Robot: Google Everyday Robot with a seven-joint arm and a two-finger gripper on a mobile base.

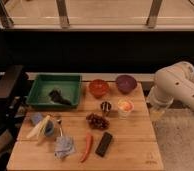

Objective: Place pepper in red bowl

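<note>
The pepper (pixel 87 147), long, slender and red-orange, lies on the wooden table near its front edge, left of a black slab (pixel 104 144). The red bowl (pixel 98 87) stands at the back of the table, left of the purple bowl (pixel 126 82). My white arm (pixel 177 87) reaches in from the right. My gripper (pixel 157 111) hangs at the table's right edge, well to the right of the pepper and the red bowl, with nothing seen in it.
A green tray (pixel 42 95) holding a dark object stands at the back left. A grape cluster (pixel 96 120), a small dark cup (pixel 106 107) and a clear cup (pixel 125 107) stand mid-table. A banana (pixel 40 128), blue items and a cloth (pixel 64 146) lie front left.
</note>
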